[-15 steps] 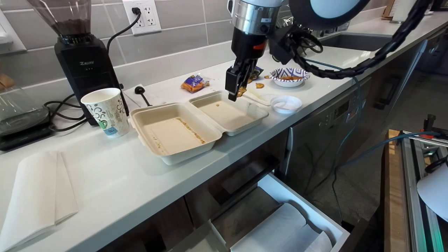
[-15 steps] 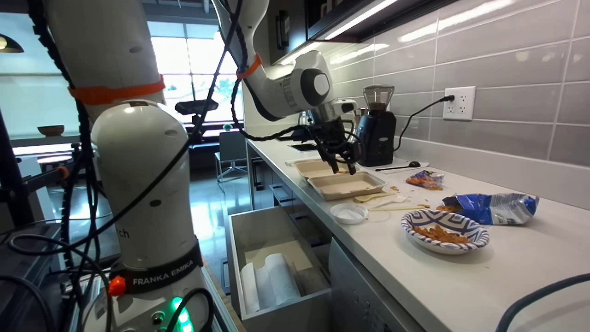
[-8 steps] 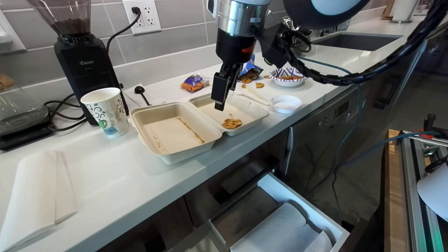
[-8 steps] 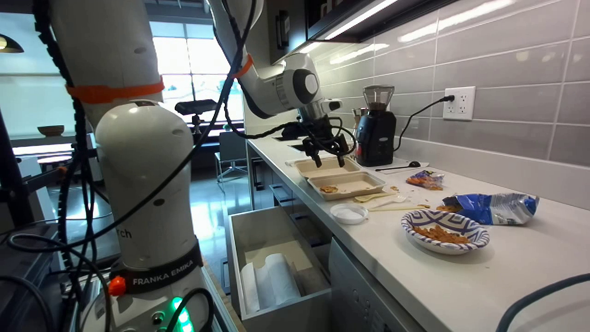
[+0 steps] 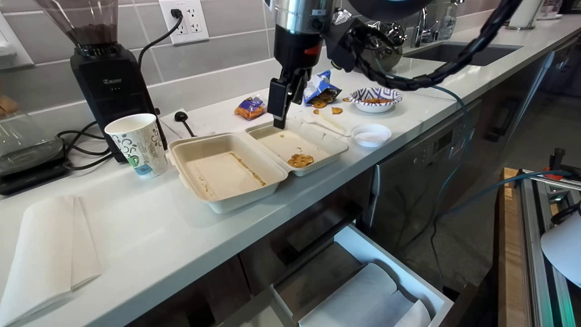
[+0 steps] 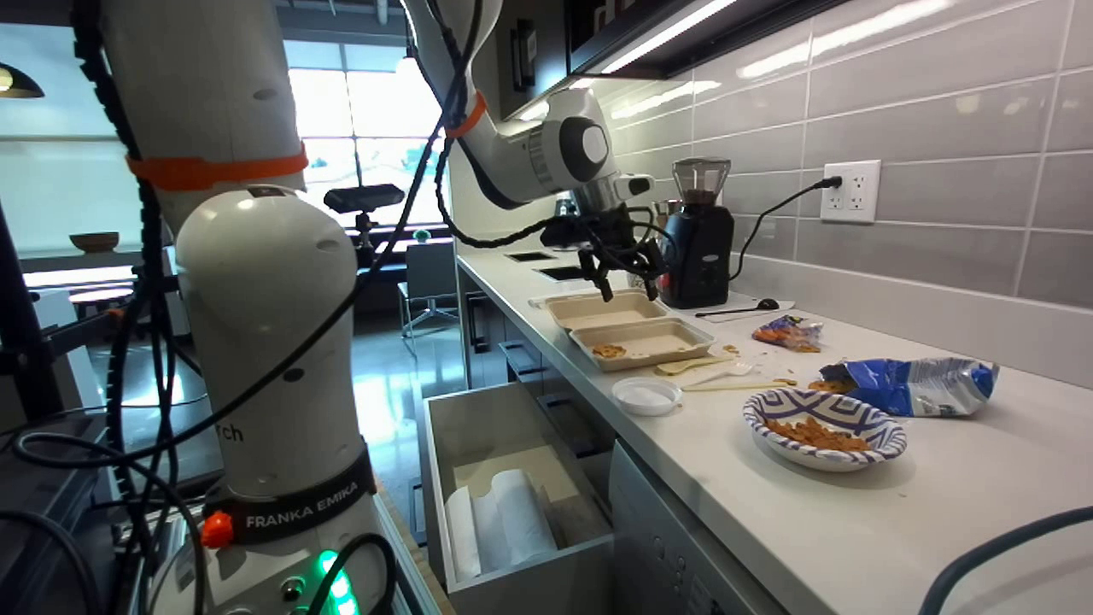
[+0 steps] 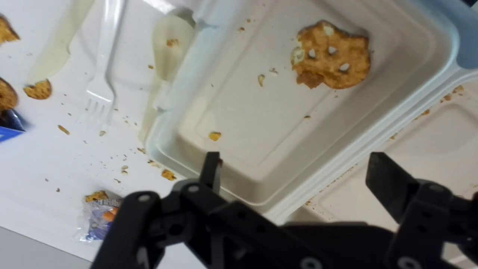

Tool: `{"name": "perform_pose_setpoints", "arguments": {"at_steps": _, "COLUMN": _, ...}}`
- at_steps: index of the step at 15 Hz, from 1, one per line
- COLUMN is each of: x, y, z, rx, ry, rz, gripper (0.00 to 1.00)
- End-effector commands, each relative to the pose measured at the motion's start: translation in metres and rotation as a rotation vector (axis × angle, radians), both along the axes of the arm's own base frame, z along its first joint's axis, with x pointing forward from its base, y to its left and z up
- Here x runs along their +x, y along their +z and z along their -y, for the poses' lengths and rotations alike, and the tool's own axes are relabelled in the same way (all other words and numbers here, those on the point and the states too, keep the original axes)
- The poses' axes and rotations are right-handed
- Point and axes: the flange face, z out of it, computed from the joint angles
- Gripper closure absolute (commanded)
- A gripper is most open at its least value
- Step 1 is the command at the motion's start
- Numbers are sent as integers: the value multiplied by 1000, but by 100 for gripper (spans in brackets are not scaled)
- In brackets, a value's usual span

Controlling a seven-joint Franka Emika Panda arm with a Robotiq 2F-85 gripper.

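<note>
Golden-brown, holey pretzel crisp (image 7: 326, 62) is down in the unfolded beige fibre clamshell box (image 5: 265, 154), black two-finger gripper (image 7: 294, 163) spread wide with nothing in it.
The crisp lies flat in one half, over by the side nearest the front edge of the white countertop (image 6: 982, 495), nothing touching it, so I'd call that piece set down and let go. What's left: crumbs (image 7: 214, 136) in both halves, a few broken bits (image 7: 38, 89) out on the counter, plus more in the crumpled blue-and-silver snack bag (image 6: 922, 389) and the blue-patterned white paper bowl (image 6: 886, 437). Pose-wise, the white jointed arm (image 6: 512, 166) reaches out over the counter, wrist bent so the fingers (image 7: 388, 183) point down, hanging above the box, seemingly toward its back edge, clear of the crisp.
</note>
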Motion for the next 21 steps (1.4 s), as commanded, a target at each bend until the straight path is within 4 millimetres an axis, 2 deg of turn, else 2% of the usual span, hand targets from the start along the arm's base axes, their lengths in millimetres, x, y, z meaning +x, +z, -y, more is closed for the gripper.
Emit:
{"name": "perform_pose_setpoints", "arguments": {"at_steps": 1, "x": -2, "y": 22, "z": 46, "rx": -10, "ry": -98, "rz": -83, "gripper": 0}}
{"name": "perform_pose_setpoints", "arguments": {"at_steps": 4, "x": -12, "y": 46, "z": 103, "rx": -14, "ry": -230, "rz": -126, "gripper": 0}}
{"name": "perform_pose_setpoints", "arguments": {"at_steps": 8, "x": -34, "y": 77, "z": 180, "rx": -12, "ry": -394, "rz": -133, "gripper": 0}}
{"name": "perform_pose_setpoints", "arguments": {"at_steps": 10, "x": -46, "y": 88, "z": 217, "rx": -12, "ry": -440, "rz": -119, "gripper": 0}}
{"name": "perform_pose_setpoints", "arguments": {"at_steps": 13, "x": -60, "y": 101, "z": 261, "rx": -30, "ry": -449, "rz": -90, "gripper": 0}}
{"name": "perform_pose_setpoints", "arguments": {"at_steps": 15, "x": -68, "y": 106, "z": 281, "rx": -33, "ry": -448, "rz": -87, "gripper": 0}}
{"name": "perform_pose_setpoints", "arguments": {"at_steps": 17, "x": -74, "y": 107, "z": 293, "rx": -28, "ry": -442, "rz": -91, "gripper": 0}}
{"name": "perform_pose_setpoints", "arguments": {"at_steps": 21, "x": -70, "y": 107, "z": 295, "rx": -18, "ry": -459, "rz": -86, "gripper": 0}}
